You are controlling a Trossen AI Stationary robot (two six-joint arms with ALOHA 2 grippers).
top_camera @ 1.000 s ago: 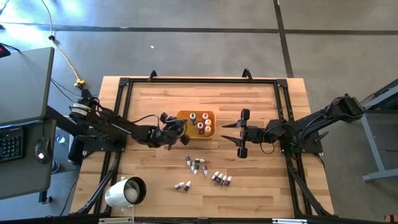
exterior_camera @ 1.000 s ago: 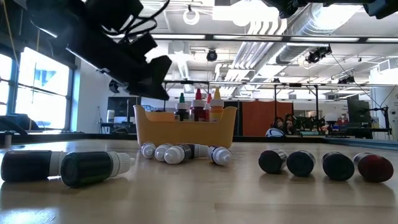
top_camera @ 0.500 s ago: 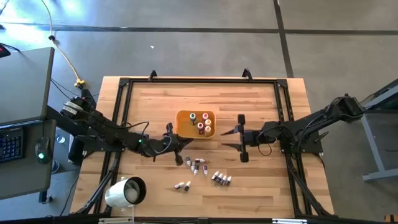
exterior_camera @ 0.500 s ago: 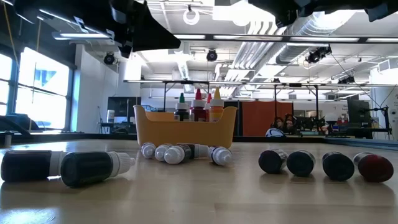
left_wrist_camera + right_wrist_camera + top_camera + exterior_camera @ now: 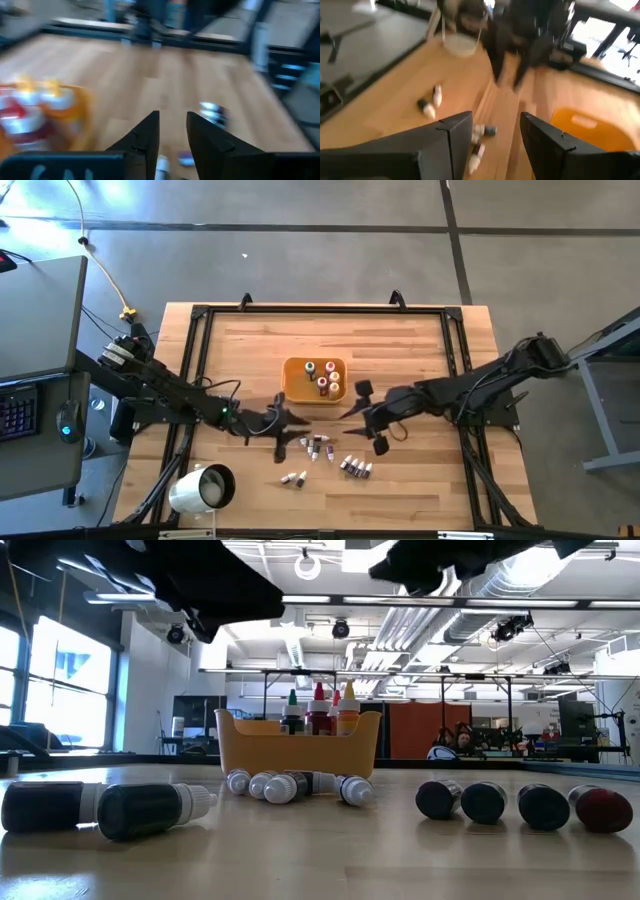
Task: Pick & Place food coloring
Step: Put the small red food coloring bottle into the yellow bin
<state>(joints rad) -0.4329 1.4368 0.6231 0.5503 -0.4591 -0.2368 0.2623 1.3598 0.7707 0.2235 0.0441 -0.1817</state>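
Several small food coloring bottles lie loose on the wood in three groups (image 5: 315,446) (image 5: 355,468) (image 5: 294,478). A few more stand upright in the square orange tray (image 5: 297,387), where their pointed caps (image 5: 320,705) show above its wall. My left gripper (image 5: 288,428) hovers open just left of the nearest loose group, off the table. My right gripper (image 5: 352,416) hovers open to the tray's near right, above the loose bottles. In the left wrist view a pale-capped bottle (image 5: 162,165) lies below the open fingers; in the right wrist view bottles (image 5: 481,131) lie ahead.
A white cup-like thing (image 5: 203,488) lies on its side at the table's near left corner. A black frame (image 5: 320,308) runs around the tabletop. Bare wood stretches along the far side and to the right of the tray.
My left gripper has drawn back from the tray's left wall and moved toward the near edge, up to the loose bottles. My right gripper has swung left and nearward and turned, ending over the bottles by the tray's near right corner. No bottle has moved.
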